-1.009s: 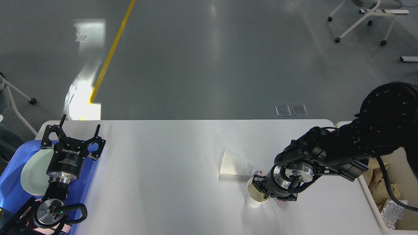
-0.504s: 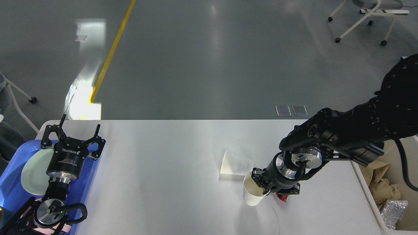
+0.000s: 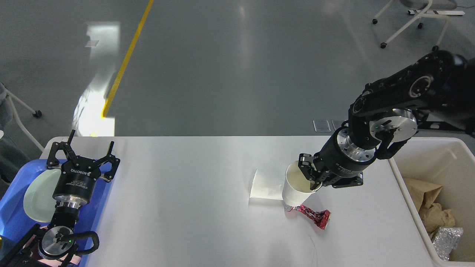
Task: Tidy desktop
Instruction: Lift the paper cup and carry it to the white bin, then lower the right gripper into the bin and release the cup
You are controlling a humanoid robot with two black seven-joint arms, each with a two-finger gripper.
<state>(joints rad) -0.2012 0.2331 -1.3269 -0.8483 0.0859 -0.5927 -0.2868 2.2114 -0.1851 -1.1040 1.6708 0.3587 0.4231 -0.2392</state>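
Your right pincer [image 3: 311, 177] pinches the rim of a white paper cup [image 3: 295, 189], one finger inside; the cup appears lifted clear of the table [image 3: 185, 207], though contact is hard to judge. Below it lies a red wrapper [image 3: 314, 216]; just left, a white paper [image 3: 264, 185]. Your left pincer [image 3: 84, 151] hangs spread over the blue tray [image 3: 15, 215]. The cream bin [image 3: 434, 163] stands at the table's right edge.
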